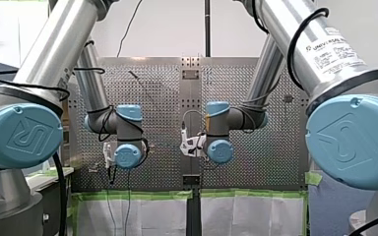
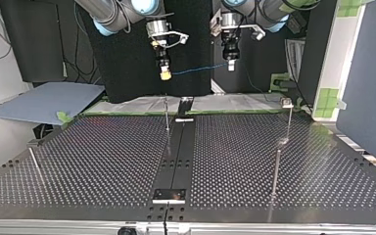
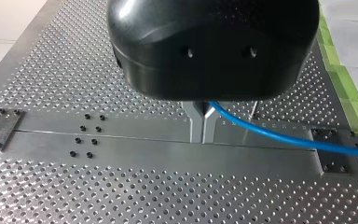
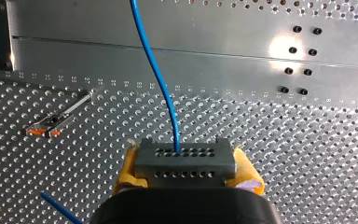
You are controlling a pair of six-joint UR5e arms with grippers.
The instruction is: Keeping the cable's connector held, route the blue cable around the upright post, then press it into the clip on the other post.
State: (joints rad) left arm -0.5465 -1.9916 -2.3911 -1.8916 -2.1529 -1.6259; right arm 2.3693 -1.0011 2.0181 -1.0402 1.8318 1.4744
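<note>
My right gripper (image 4: 185,164) is shut on the grey connector (image 4: 185,158), which sits between its yellow pads (image 4: 127,170). The blue cable (image 4: 156,74) leaves the connector and runs ahead over the table. In the top view it hangs in the air (image 2: 196,69) between my right gripper (image 2: 165,74) and my left gripper (image 2: 230,64). My left gripper (image 3: 202,136) has its metal fingers shut on the cable (image 3: 279,136). Both grippers hover high above the table's far edge. A thin upright post (image 2: 167,116) stands below my right gripper. A post with a clip head (image 2: 287,104) stands at the far right.
Two more thin posts rise from the perforated table (image 2: 103,161), one at the top view's near left (image 2: 35,164) and one at its right (image 2: 276,169). A post with an orange-marked head (image 4: 51,126) shows beside my right gripper. A smooth metal strip (image 2: 178,152) runs down the middle.
</note>
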